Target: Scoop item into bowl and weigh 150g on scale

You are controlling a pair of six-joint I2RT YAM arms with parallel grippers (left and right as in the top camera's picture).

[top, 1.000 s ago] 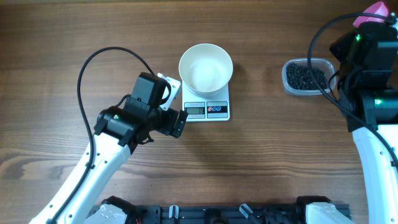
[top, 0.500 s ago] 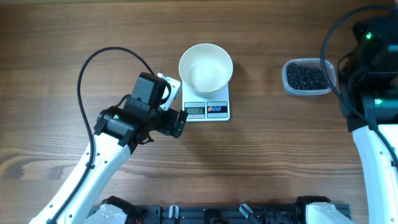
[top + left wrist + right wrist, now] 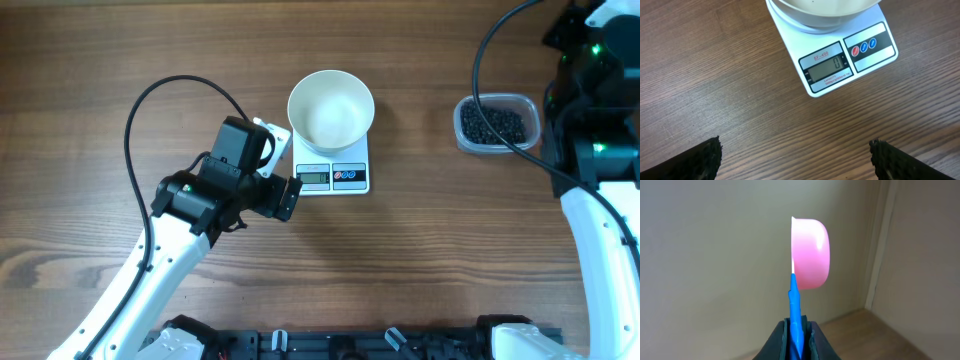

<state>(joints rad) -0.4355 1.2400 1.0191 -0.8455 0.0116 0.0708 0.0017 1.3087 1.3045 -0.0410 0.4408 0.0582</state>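
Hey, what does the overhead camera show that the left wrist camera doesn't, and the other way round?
Only overhead: the tub of beads, the left arm and right arm, and the whole bowl, which looks empty. Only left wrist: the display reading zero. Both: the left gripper, the scale, the bowl on it, the wooden table.

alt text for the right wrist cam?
The right jaws are shut on the blue handle of a pink scoop, held upright and edge-on with its cup on top. Behind it is a plain pale wall.
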